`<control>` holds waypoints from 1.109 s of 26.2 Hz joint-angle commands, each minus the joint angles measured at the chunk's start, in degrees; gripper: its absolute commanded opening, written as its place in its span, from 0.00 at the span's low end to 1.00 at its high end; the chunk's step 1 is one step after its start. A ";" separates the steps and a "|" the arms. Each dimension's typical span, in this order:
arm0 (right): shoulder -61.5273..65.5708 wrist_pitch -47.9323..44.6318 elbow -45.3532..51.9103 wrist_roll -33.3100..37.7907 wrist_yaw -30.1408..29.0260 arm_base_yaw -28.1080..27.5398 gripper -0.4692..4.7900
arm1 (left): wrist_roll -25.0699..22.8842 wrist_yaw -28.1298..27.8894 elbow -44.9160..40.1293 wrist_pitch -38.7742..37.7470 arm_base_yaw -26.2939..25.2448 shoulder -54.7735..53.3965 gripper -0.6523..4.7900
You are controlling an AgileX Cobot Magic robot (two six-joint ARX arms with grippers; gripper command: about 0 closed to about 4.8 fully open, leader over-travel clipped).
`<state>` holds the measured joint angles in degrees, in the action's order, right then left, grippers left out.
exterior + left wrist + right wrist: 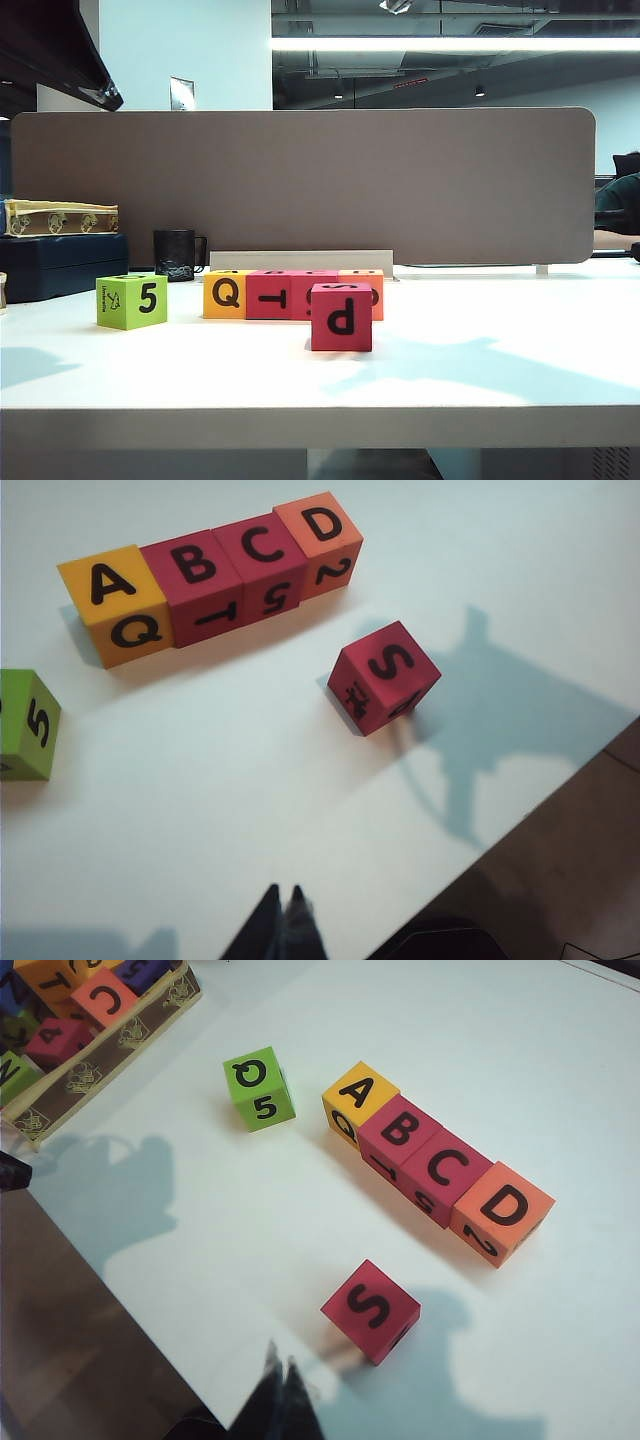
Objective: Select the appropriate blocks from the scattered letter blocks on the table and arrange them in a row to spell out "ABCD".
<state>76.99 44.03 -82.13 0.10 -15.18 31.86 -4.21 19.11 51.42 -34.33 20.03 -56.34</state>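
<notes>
Four blocks stand touching in a row on the white table [480, 370]: yellow-orange A [112, 600] [358, 1100], pink B [193, 580] [402, 1138], pink C [262, 562] [447, 1170] and orange-red D [320, 538] [503, 1210]. In the exterior view the row shows its Q face [225, 294] and T face [268, 295]. My left gripper [283, 892] is shut and empty, high above the table's front edge. My right gripper [280, 1355] is also shut and empty, above the table near the pink S block [370, 1310]. Only my left gripper shows in the exterior view.
The pink S/p block [341, 317] [385, 676] sits alone in front of the row. A lime-green 5 block [132, 301] [25, 725] [260, 1088] stands left of it. A patterned box [100, 1050] [60, 217] holds more blocks. A black mug [177, 254] and a grey partition [300, 185] stand behind.
</notes>
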 commanded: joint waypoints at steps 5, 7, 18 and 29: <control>-0.13 -0.55 -0.24 -0.17 -0.17 0.09 0.09 | 0.13 0.42 0.04 0.35 0.00 0.15 0.11; -0.13 -0.57 -0.24 -0.17 -0.17 0.09 0.09 | 0.13 0.42 0.04 0.35 0.00 0.15 0.11; -0.13 -0.57 -0.24 -0.17 -0.17 0.09 0.09 | -0.33 0.24 0.04 0.35 0.00 0.15 0.11; -0.13 -0.59 -0.24 -0.17 -0.17 0.09 0.09 | -1.33 -16.26 -2.51 9.97 -0.13 2.21 0.11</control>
<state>76.99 44.01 -82.13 0.10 -15.16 31.86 -5.52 4.60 50.17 -29.45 19.88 -55.05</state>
